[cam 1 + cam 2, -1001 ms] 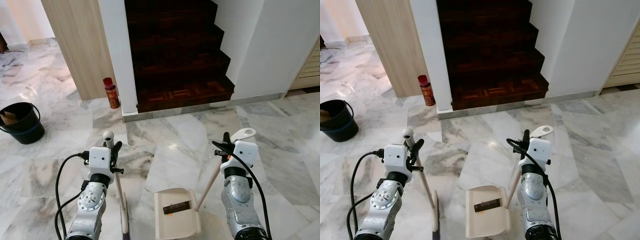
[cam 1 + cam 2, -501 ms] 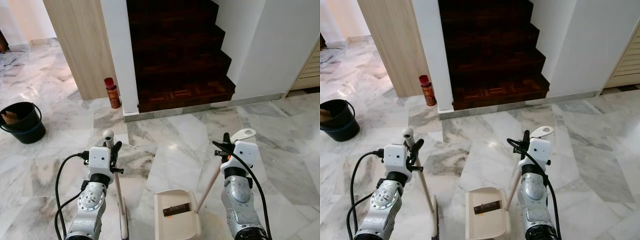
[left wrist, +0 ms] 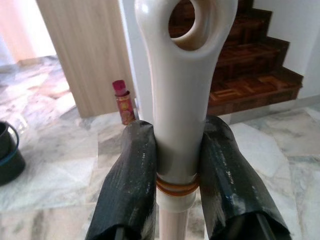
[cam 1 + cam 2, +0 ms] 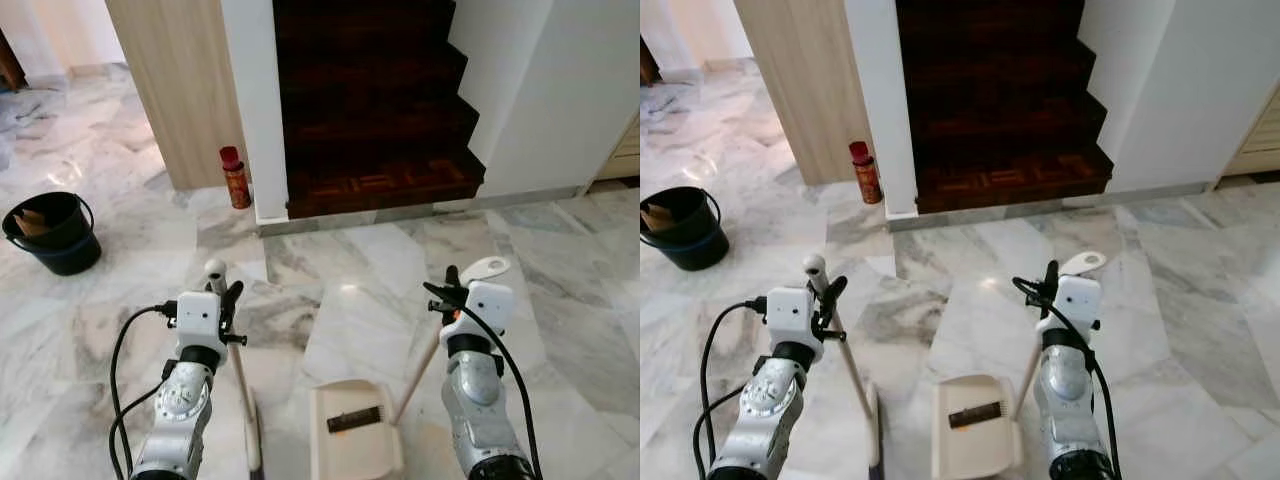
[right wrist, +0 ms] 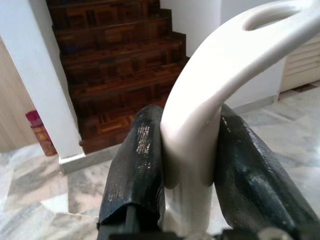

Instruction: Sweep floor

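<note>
The broom (image 4: 240, 380) stood nearly upright on the marble floor (image 4: 360, 270), its cream handle running up between the left gripper's (image 3: 176, 165) two black fingers (image 3: 131, 185), which pinched it from both sides just below the looped end with its hanging hole. Its head met the floor low in the head views, just left of the dustpan (image 4: 355, 440).

The dustpan lay flat on the floor between the two arms, a small dark strip resting in its tray. Its long cream handle slanted up to the right, where the right gripper (image 5: 187, 150) held it with its fingers (image 5: 137, 165) clamped on either side of the curved grip.

Ahead, dark wooden stairs (image 4: 375, 110) rose between white walls. A red canister (image 4: 235, 177) stood at the foot of the white pillar beside a wood panel, and a black bucket (image 4: 55, 232) sat well off to the left.
</note>
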{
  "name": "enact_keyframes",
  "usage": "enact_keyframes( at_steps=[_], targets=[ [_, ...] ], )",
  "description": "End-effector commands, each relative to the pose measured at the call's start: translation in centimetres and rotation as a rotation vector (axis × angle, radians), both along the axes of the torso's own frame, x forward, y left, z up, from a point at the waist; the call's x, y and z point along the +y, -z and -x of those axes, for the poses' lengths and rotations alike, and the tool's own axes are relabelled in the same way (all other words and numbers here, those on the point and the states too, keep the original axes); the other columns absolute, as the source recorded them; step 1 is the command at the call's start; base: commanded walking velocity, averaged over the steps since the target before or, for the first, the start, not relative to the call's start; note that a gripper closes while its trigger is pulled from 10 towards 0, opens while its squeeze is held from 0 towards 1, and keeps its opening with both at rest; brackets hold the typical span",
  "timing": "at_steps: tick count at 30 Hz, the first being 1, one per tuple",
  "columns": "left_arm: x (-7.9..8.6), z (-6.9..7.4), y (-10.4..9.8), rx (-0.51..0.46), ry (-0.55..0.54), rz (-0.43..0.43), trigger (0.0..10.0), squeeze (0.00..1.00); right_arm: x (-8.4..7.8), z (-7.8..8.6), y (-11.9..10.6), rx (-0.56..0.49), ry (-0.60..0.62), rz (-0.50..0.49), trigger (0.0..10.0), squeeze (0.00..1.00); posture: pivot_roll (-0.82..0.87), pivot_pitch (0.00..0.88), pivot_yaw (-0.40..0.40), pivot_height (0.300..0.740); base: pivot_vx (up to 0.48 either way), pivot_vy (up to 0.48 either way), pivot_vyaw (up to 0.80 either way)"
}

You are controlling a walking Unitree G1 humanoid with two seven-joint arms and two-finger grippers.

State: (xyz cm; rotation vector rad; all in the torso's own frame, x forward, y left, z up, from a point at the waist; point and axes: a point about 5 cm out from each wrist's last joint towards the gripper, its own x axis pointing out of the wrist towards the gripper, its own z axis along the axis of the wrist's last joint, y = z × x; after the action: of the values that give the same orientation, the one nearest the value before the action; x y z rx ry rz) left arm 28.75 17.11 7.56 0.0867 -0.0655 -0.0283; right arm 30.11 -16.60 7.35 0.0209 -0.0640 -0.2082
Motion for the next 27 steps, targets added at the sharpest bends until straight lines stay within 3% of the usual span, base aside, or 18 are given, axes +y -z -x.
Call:
enact_keyframes(
  at_steps=[1, 27],
  targets=[
    [-0.15, -0.47, -1.48, -0.064, 0.006, 0.003, 10.0, 0.00, -0.34, -0.15, -0.45, -0.016, 0.011, -0.001, 10.0, 0.00, 0.08, 0.000, 0.042, 0.740, 0.000, 0.420, 0.00],
    [-0.20, -0.39, -1.57, -0.064, 0.004, 0.004, 10.0, 0.00, -0.35, -0.08, -0.32, -0.004, 0.014, -0.014, 10.0, 0.00, 0.08, 0.000, 0.040, 0.740, 0.000, 0.420, 0.00]
  ],
)
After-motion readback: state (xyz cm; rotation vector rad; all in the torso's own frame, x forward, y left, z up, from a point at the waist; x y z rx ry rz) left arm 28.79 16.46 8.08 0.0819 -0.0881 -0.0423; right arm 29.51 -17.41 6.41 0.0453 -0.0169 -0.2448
